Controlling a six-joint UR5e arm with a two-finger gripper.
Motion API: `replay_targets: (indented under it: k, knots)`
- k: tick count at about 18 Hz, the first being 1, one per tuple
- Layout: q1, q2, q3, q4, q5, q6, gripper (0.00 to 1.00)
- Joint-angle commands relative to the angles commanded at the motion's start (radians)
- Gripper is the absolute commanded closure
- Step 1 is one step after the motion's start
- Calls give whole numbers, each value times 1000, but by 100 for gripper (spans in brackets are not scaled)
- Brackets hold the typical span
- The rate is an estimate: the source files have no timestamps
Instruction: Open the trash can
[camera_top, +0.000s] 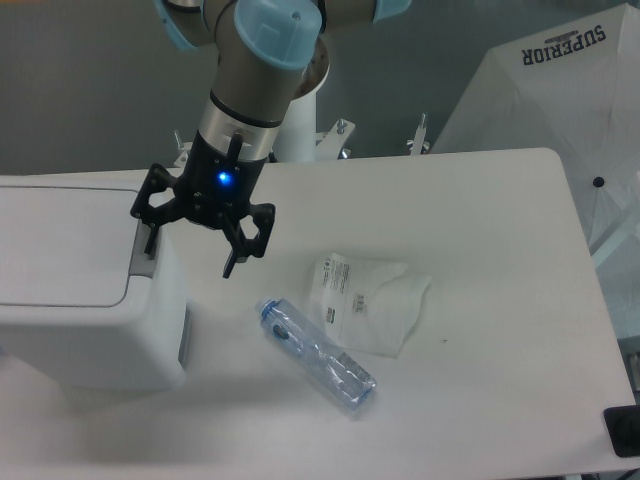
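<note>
Hovering spread-fingered, my end effector (196, 243) has its left finger over the large white boxy plastic trash can's (85, 285) grey push tab (145, 255), the other out past the can's right side.

White desk (500, 250) with rounded corners, seen from above. At the left edge, a big white trash can (70, 300) (lid flat and shut, grey tab along its right side). Near the middle, a clear plastic bottle (318, 355) lying on its side, slanting down to the right. Just beside it to the right, a crumpled white packet (365, 300) with printed label, apparently touching the bottle.
</note>
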Motion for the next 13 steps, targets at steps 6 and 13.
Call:
replay_targets:
  k: [6,13]
  knots:
    - [0,-3,0,0,0,0,0]
    - [0,-9,0,0,0,-2,0]
